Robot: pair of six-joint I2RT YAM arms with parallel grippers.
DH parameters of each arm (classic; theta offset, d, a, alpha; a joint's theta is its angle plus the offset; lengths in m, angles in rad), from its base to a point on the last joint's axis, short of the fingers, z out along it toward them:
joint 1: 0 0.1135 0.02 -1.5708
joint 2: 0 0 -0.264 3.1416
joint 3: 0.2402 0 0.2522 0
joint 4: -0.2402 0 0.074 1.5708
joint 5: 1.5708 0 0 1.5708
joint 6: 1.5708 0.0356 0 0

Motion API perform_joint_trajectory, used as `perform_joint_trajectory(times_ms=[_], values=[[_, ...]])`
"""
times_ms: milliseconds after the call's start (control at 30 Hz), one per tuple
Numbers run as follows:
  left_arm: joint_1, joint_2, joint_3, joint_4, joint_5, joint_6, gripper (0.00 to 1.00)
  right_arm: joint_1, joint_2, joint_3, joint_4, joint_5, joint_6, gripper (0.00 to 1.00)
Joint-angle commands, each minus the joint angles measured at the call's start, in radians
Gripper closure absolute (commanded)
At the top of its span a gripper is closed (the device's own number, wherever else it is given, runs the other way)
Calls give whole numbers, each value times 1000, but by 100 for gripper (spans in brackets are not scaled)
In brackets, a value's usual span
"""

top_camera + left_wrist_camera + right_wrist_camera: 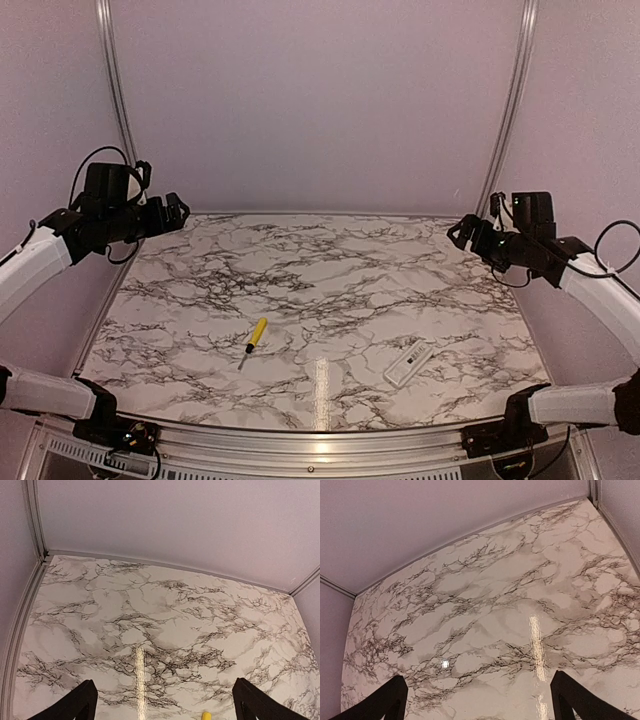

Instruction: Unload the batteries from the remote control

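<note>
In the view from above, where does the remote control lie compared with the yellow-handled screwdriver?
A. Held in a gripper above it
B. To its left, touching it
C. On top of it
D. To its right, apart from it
D: the remote control lies flat on the table, to the right of the screwdriver, with bare marble between them, on the right arm's side.

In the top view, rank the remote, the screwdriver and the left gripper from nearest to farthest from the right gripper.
From the right gripper:
1. remote, near right part of the table, on that gripper's own side.
2. screwdriver, near edge, left of centre.
3. left gripper, raised over the far left corner.
</note>
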Motion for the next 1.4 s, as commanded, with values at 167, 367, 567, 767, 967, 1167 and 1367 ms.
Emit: perform_joint_trajectory(times_ms=[167,367,567,767,967,1167,1367], values=[[-4,25,72,72,93,-27,1,13,3,8,-151,68,120,2],[-4,53,66,116,200,-38,1,14,58,57,-281,118,167,1],[-4,96,66,125,277,-33,1,28,163,103,-496,148,274,1],[-4,122,66,110,280,-20,1,123,242,87,-577,157,404,2],[-4,114,48,99,283,-12,1,274,379,138,-642,162,529,1],[-4,100,8,94,284,-6,2,423,510,198,-657,140,621,2],[-4,91,-9,86,292,11,2,499,558,174,-623,86,683,2]])
